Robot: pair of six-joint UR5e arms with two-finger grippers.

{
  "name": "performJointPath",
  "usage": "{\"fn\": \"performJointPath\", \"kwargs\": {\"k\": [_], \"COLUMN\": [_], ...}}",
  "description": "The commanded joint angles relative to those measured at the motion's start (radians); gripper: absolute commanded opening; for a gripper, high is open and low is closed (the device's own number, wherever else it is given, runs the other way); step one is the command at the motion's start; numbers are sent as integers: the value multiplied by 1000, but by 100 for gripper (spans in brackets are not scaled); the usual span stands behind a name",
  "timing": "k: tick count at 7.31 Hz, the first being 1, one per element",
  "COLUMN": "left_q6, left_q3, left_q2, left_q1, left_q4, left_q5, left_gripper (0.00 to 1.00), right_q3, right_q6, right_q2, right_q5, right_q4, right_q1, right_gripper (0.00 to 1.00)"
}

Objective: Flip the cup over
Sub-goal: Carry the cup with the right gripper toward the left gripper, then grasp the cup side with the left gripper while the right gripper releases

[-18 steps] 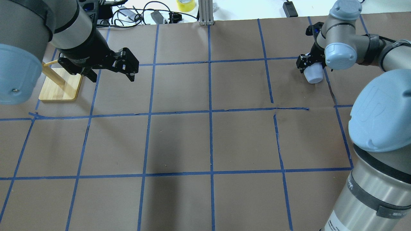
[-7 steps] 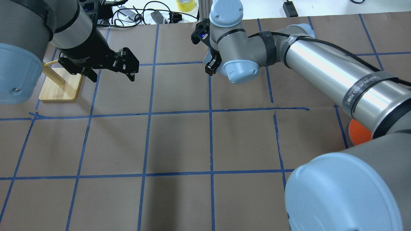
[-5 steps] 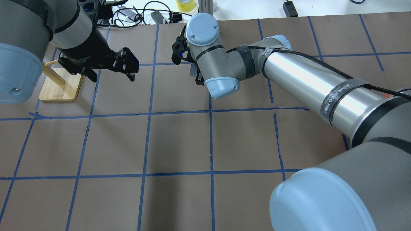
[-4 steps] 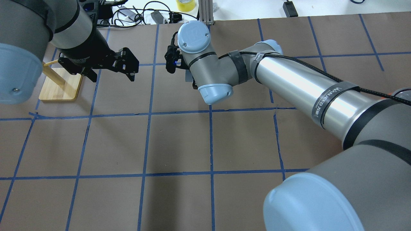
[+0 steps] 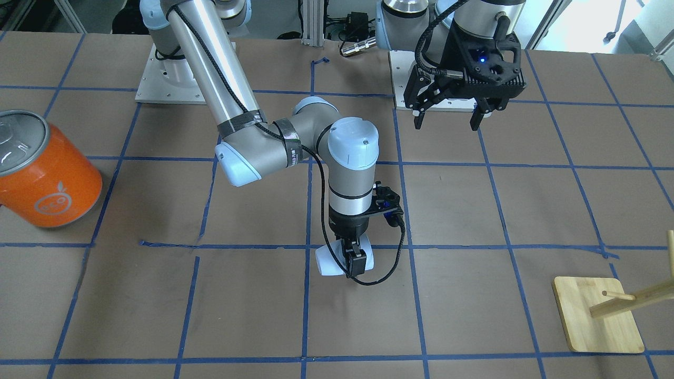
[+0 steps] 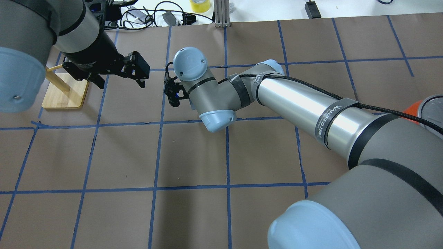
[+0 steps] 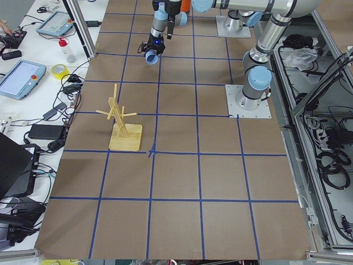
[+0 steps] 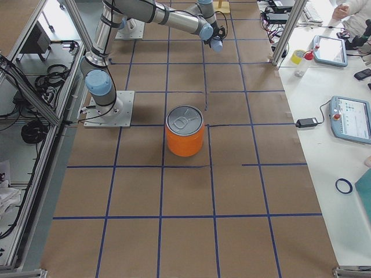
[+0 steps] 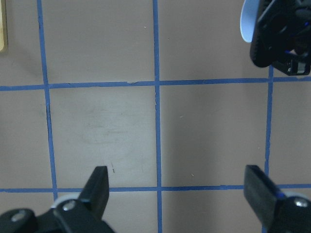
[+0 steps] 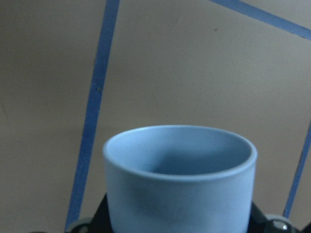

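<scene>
The cup (image 5: 327,261) is a small pale blue tumbler. My right gripper (image 5: 352,263) is shut on it and holds it on its side, just above the middle of the table. In the right wrist view the cup (image 10: 180,179) fills the lower half, its darker inside showing. In the overhead view my right wrist (image 6: 193,86) hides the cup. My left gripper (image 6: 138,71) is open and empty, hovering to the left of the cup. In the left wrist view, the cup's edge (image 9: 247,24) shows at the top right.
A large orange can (image 5: 45,173) with a silver top stands on the robot's right side of the table. A wooden peg stand (image 6: 65,90) sits at the far left, just behind my left arm. Cables and a tape roll (image 6: 200,5) lie beyond the far table edge.
My right arm has carried the cup from the far right of the table leftward to the middle, toward my left gripper. My left arm has not moved.
</scene>
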Motion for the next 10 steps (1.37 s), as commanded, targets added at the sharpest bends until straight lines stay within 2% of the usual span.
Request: {"fn": "performJointPath", "kwargs": {"k": [1, 4, 6, 7, 8, 9, 10], "left_q6": [0, 5, 23, 75, 177, 234, 285], "left_q3": [-2, -6, -9, -12, -15, -18, -26], "left_q2": [0, -5, -29, -49, -72, -109, -154], "left_q1": [0, 30, 165, 254, 337, 400, 435], "left_q4": [0, 2, 12, 5, 8, 0, 14], "left_q5": [-2, -9, -118, -250, -370, -458, -516], "left_gripper": [100, 100, 100, 100, 100, 100, 100], "right_q3": [21, 20, 21, 21, 20, 20, 20], "right_q6": [39, 48, 66, 77, 79, 80, 86], "right_q2": [12, 12, 23, 33, 40, 40, 37], "right_q5": [11, 13, 13, 13, 13, 13, 13], "right_q4": [0, -1, -1, -3, -12, -30, -44], "right_q1": [8, 37, 37, 37, 37, 37, 37], "right_gripper": [20, 21, 42, 50, 70, 100, 100]}}
